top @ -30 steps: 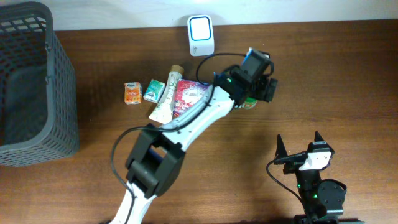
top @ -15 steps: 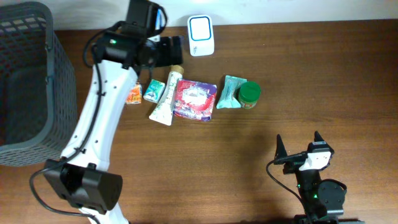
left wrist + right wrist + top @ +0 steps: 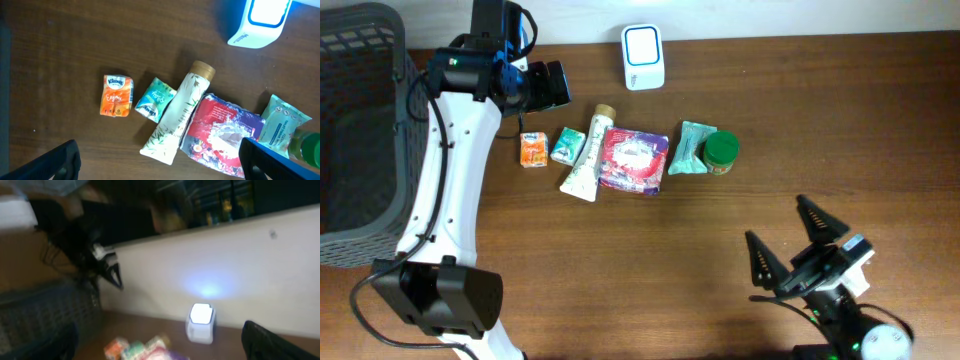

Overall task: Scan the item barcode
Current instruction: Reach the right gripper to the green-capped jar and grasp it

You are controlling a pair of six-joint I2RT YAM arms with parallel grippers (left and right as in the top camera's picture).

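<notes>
In the overhead view the grey basket (image 3: 420,170) runs off the left edge, and the print on the packets (image 3: 635,158) is too small to read. In the left wrist view the white scanner (image 3: 260,22) is cut by the top edge, the green jar (image 3: 310,150) by the right edge; only the tips of the jaws show, in the bottom corners. The right wrist view is blurred throughout.

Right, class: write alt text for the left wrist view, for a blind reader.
Small items lie in a row on a wooden table: orange Kleenex pack, teal tissue pack, cream tube, red pouch; a white scanner stands beyond.
</notes>
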